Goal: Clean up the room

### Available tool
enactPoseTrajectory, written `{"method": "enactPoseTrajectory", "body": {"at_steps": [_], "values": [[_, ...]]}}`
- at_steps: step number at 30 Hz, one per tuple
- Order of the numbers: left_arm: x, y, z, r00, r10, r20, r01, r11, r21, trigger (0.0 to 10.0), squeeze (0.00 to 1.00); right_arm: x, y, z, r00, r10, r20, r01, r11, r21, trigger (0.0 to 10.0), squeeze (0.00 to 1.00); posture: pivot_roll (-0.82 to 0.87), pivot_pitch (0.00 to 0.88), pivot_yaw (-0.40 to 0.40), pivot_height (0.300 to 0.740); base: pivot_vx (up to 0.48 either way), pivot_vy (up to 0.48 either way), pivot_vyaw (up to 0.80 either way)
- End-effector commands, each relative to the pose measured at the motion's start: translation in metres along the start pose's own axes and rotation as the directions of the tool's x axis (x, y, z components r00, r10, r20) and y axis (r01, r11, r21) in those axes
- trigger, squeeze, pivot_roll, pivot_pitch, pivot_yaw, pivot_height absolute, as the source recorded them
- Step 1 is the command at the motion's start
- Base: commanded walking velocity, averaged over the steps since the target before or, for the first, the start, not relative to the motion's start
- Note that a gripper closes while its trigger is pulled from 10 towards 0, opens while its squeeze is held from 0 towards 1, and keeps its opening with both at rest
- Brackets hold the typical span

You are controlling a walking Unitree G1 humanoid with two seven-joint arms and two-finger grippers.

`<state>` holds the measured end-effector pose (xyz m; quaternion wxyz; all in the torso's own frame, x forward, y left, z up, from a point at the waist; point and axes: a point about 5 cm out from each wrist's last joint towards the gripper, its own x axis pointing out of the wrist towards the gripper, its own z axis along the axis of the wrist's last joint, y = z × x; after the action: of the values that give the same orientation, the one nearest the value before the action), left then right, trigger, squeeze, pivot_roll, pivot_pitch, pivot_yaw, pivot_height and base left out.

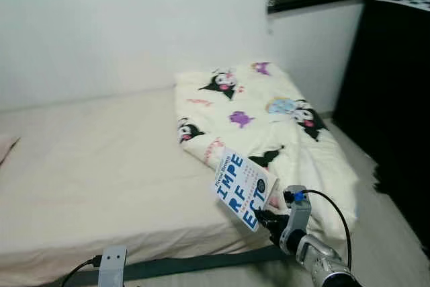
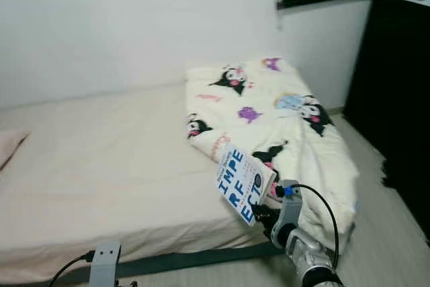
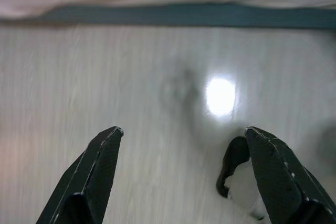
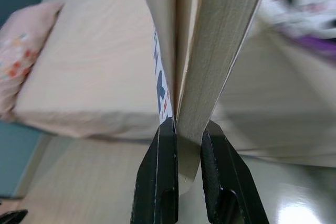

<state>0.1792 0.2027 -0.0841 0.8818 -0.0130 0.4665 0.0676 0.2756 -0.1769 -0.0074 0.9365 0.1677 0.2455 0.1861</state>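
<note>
Home bedroom: bed [image 1: 101,166], cartoon quilt [image 1: 269,119]

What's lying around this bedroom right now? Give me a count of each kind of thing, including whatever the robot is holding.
Books: 1, the book pinched in the right gripper
Blankets: 1, the cartoon blanket folded on the bed
Mattresses: 1, the mattress
Pillows: 1, the pink pillow at its far end
Total: 4

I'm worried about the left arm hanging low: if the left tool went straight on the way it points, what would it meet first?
Most likely the pale floor: the open left tool points down at it, just short of the bed's dark base strip. Depth is hard to judge.
</note>
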Motion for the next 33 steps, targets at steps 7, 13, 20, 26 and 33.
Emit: {"method": "enactPoseTrajectory", "body": {"at_steps": [7, 13, 20, 26, 33], "values": [[-0.0005, 0.0059, -0.0023, 1.0, 0.015, -0.017, -0.016, 0.999, -0.037, 10.0, 0.0, 0.0025, 0.005, -0.0045, 1.0, 0.01, -0.007, -0.011, 1.0, -0.017, 10.0, 0.0, -0.18, 0.0, 0.094, 0.74, 0.0, 0.069, 0.79], [-0.0003, 0.0064, -0.001, 1.0, 0.023, -0.012, -0.024, 0.999, -0.03, 10.0, 0.0, 0.0019, 0.0046, -0.0065, 1.0, 0.007, -0.016, -0.007, 1.0, -0.022, 10.0, 0.0, -0.18, 0.0, 0.093, 0.74, 0.0, 0.306, 0.79], [-0.0003, 0.0056, -0.0007, 1.0, 0.018, -0.008, -0.018, 1.0, -0.019, 10.0, 0.0, 0.0019, 0.005, -0.0084, 1.0, 0.007, -0.026, -0.008, 1.0, -0.027, 10.0, 0.0, -0.18, 0.0, 0.092, 0.74, 0.0, 0.0, 0.79], [-0.0002, 0.0053, -0.0005, 1.0, 0.016, -0.008, -0.016, 1.0, -0.011, 10.0, 0.0, 0.002, 0.0052, -0.009, 1.0, 0.008, -0.029, -0.009, 0.999, -0.031, 10.0, 0.0, -0.18, 0.0, 0.093, 0.74, 0.0, 0.0, 0.79], [0.0001, 0.004, 0.0016, 1.0, 0.013, 0.002, -0.013, 1.0, 0.001, 10.0, 0.0, 0.0018, 0.0048, -0.0092, 1.0, 0.004, -0.031, -0.005, 0.999, -0.04, 10.0, 0.0, -0.18, 0.0, 0.094, 0.74, 0.0, 0.0, 0.79]]}}
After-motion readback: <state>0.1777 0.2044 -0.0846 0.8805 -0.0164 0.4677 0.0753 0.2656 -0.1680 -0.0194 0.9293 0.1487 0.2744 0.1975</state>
